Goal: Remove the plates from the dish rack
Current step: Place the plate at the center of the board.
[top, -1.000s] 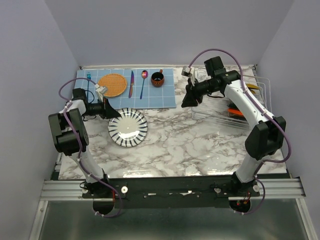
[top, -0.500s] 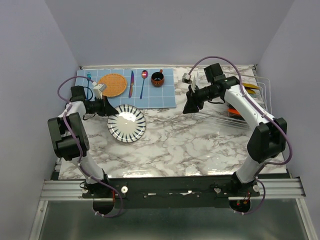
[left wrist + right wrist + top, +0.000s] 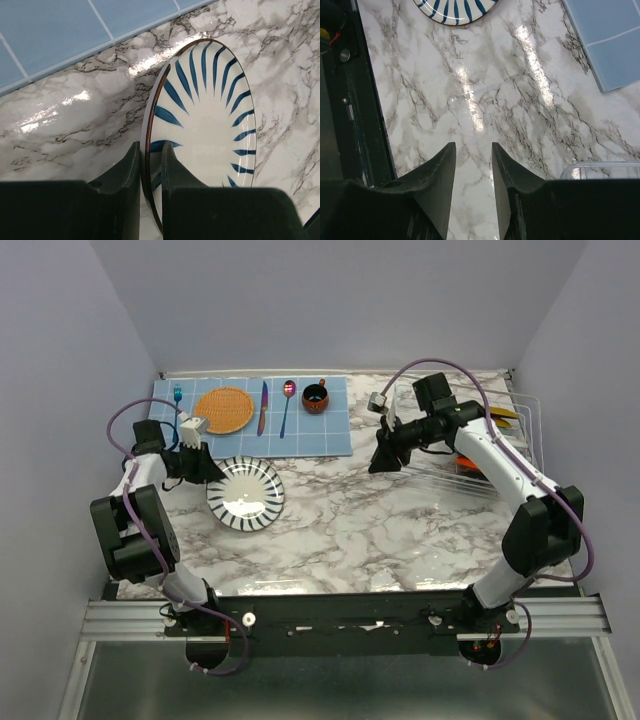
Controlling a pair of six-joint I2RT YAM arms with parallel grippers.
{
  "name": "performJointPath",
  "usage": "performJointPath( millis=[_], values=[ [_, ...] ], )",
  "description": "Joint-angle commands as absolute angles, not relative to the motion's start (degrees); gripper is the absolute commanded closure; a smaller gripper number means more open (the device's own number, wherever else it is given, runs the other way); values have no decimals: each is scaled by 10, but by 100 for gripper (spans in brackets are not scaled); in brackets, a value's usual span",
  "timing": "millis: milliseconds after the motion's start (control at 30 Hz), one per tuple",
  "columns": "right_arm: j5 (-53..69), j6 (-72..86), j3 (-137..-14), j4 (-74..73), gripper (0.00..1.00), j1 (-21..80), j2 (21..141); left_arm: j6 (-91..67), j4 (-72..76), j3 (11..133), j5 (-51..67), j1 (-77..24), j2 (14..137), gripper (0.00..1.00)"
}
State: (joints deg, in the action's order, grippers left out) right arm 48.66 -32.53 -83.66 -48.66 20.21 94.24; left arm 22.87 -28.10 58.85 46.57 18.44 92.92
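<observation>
Here, left claw (image 3: 149, 148) pinching rim of striped plate (image 3: 210, 125), right claw (image 3: 472, 146) half open, empty, over marble table (image 3: 485, 90).

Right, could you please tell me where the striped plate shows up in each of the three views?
Top view: the striped plate lies left of centre, its rim in the left gripper.
Left wrist: the plate fills the middle and right, rim between the fingers.
Right wrist: only a slice at the top edge.
Shared landmark: the blue mat, visible in all three.
</observation>
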Motion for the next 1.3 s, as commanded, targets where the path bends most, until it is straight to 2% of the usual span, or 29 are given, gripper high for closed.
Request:
performJointPath(
  millis=[0, 433, 900, 1267],
  values=[
    [486, -326, -815, -473, 57, 206, 915, 354, -255, 539, 277, 187, 925, 100],
    [482, -329, -784, -458, 57, 206, 902, 397, -181, 477, 171, 214, 948, 100],
    [480, -327, -772, -449, 57, 206, 904, 412, -186, 477, 191, 231, 951, 100],
    [480, -330, -770, -446, 57, 206, 908, 415, -239, 483, 219, 232, 889, 100]
  ],
)
